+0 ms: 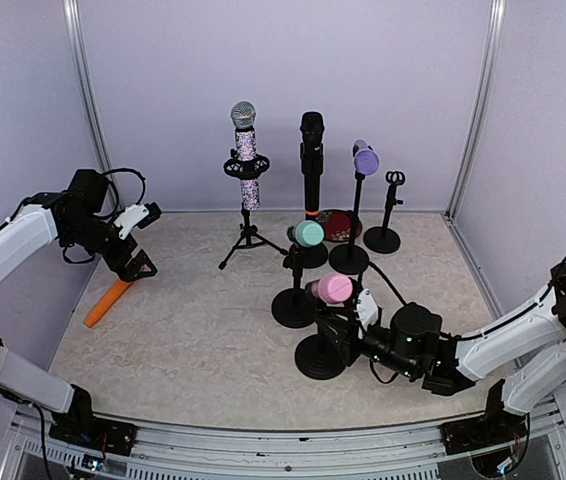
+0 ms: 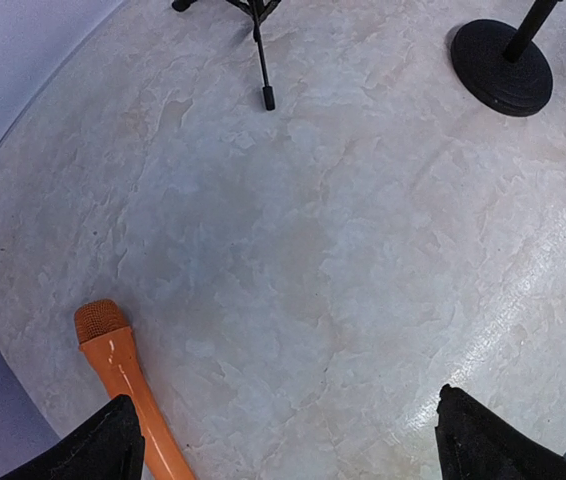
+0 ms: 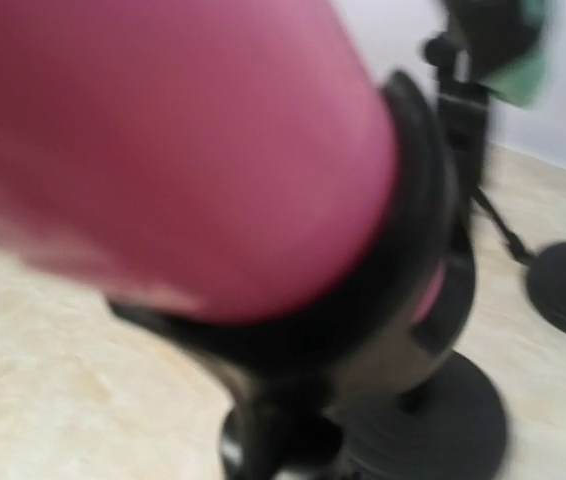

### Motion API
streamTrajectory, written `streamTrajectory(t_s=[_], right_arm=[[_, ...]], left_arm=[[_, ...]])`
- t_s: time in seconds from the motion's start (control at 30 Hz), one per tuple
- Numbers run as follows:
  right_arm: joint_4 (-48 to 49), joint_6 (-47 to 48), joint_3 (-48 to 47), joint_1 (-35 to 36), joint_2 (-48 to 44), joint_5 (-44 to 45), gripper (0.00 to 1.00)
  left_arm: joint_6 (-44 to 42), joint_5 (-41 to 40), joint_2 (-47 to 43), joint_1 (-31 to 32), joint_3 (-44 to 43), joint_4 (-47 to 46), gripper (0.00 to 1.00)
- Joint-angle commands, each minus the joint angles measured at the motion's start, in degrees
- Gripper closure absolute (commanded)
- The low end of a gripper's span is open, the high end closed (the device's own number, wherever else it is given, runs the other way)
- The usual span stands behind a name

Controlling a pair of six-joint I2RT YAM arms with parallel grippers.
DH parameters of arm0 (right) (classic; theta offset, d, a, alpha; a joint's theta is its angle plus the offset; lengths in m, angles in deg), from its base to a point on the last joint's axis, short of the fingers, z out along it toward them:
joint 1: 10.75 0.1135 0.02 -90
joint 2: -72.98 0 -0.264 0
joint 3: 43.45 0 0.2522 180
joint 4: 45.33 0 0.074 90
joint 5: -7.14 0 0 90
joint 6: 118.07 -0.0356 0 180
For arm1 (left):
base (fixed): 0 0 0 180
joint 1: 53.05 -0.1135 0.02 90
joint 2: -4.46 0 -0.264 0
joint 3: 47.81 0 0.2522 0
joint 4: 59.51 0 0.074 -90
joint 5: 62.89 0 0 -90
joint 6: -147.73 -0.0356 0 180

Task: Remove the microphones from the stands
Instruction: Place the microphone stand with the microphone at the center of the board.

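While the pink microphone (image 1: 333, 289) is sitting in its stand (image 1: 319, 357) just ahead of my right tool (image 1: 348, 322), I am not managing to tell its spread; my left tool (image 2: 283, 440) is hanging wide.

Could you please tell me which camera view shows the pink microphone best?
The top external view is best. There the pink mic is sharp and seen in part, lying tilted in its stand. The right wrist view is filled with it, but it is blurred and cropped at the frame edges. The left wrist view does not show it at all.
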Motion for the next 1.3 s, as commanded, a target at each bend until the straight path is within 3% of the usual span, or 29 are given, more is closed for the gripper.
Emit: streamTrajectory(t_s=[0.0, 0.27, 0.5, 0.77, 0.8, 0.87, 0.97, 1.27], right_arm=[[8.65, 1.74, -9.34, 2.27, 7.15, -3.29, 1.0], [12.88, 4.38, -28.92, 2.63, 23.98, -11.26, 1.0], [14.2, 5.86, -45.57, 2.62, 38.64, -11.99, 1.0], [10.43, 5.17, -55.63, 2.64, 49.52, -11.92, 1.0], [9.48, 4.96, -55.87, 2.62, 49.99, -11.98, 0.93], [8.58, 4.58, -55.21, 2.7, 49.53, -11.92, 0.68], [8.09, 4.71, -53.04, 2.66, 47.37, -10.96, 0.48], [11.15, 5.72, -41.71, 2.7, 36.48, -7.19, 0.21]], left_arm=[[0.17, 1.69, -1.87, 0.52, -1.36, 1.36, 0.01], [-0.1, 3.04, -3.9, 0.72, -0.19, 2.88, 0.01], [-1.02, 5.17, -6.75, 0.94, 1.01, 4.6, 0.01], [2.22, 12.64, -8.7, 1.15, 3.16, 3.34, 0.01], [2.81, 13.46, -8.87, 1.17, 3.58, 2.8, 0.01], [3.61, 15.05, -9.1, 1.26, 4.1, 1.81, 0.01], [2.96, 17.28, -9.2, 1.71, 4.34, 1.25, 0.01], [-0.48, 17.82, -7.04, 5.05, 1.66, 2.53, 0.01]])
